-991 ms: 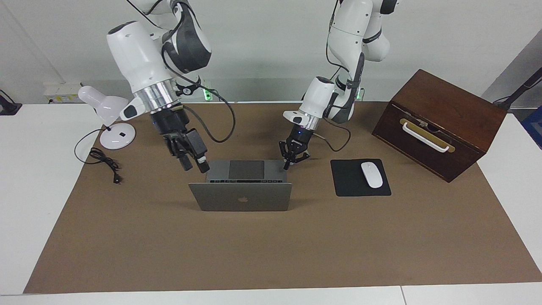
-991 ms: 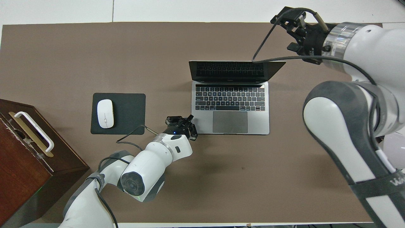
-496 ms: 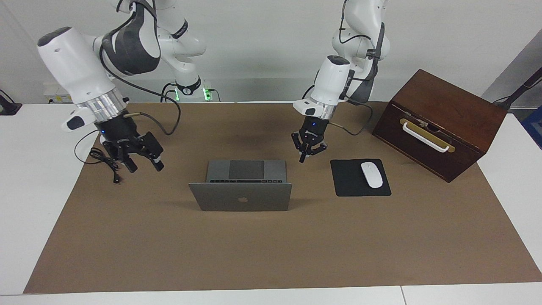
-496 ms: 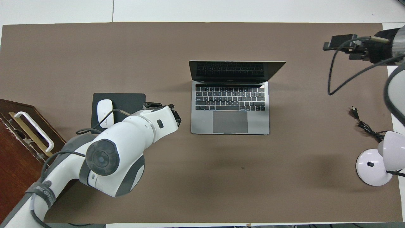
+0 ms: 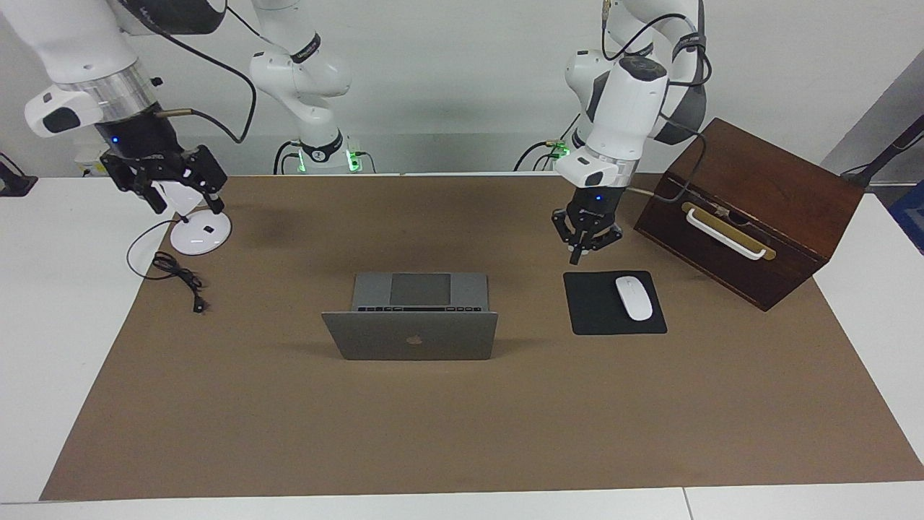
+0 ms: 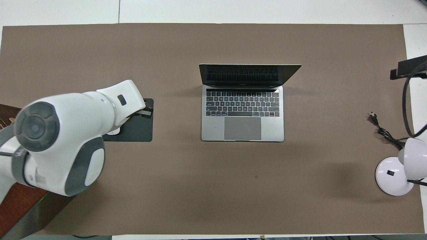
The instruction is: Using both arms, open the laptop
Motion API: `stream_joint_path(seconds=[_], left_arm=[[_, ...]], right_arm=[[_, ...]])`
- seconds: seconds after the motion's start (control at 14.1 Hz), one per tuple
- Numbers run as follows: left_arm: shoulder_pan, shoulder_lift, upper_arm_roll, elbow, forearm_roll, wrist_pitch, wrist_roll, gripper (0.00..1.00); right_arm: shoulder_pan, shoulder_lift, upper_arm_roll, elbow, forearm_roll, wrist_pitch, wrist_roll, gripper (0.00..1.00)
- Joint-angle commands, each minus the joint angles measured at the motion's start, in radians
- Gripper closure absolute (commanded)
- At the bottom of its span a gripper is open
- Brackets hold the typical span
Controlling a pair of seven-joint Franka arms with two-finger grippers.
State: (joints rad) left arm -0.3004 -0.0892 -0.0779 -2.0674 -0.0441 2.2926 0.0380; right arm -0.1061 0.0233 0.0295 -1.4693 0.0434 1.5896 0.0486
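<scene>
A: I log the laptop (image 5: 411,323) standing open mid-mat, silver lid upright with the dark logo turned away from the robots, dark keyboard and grey trackpad exposed.

B: Anything crowding it?

A: Nothing touches it. The black mouse pad (image 5: 613,303) with a white mouse (image 5: 634,297) sits toward the left arm's end, the tilted wooden box (image 5: 751,209) past that. The white desk lamp (image 5: 196,227) and its loose cord (image 5: 177,274) lie at the right arm's end.

B: Grippers?

A: The left gripper (image 5: 583,242) is pressed together on nothing, hanging over the laptop side of the mouse pad. The right gripper (image 5: 173,189) is spread, up high beyond the lamp, on the side away from the robots.

B: Surface?

A: Brown mat (image 5: 462,433) on a white table (image 5: 50,325); plain pale wall.
</scene>
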Motion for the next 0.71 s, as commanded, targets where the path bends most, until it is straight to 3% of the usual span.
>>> stream_joint_path(seconds=[0.0, 0.07, 0.14, 0.64], left_arm=[[0.063, -0.009, -0.010, 0.108, -0.003, -0.192, 0.016, 0.78], [0.076, -0.009, -0.008, 0.140, -0.003, -0.247, 0.010, 0.43], [0.090, -0.010, -0.006, 0.159, -0.002, -0.289, 0.010, 0.00], [0.240, -0.029, -0.002, 0.243, 0.007, -0.438, 0.010, 0.00]], right_arm=[[-0.007, 0.007, 0.007, 0.027, -0.060, -0.103, -0.024, 0.00], [-0.007, 0.004, 0.007, 0.026, -0.062, -0.146, -0.024, 0.00], [-0.007, -0.002, 0.004, 0.024, -0.065, -0.181, -0.023, 0.00], [-0.012, 0.010, -0.008, 0.029, -0.068, -0.197, -0.024, 0.00]])
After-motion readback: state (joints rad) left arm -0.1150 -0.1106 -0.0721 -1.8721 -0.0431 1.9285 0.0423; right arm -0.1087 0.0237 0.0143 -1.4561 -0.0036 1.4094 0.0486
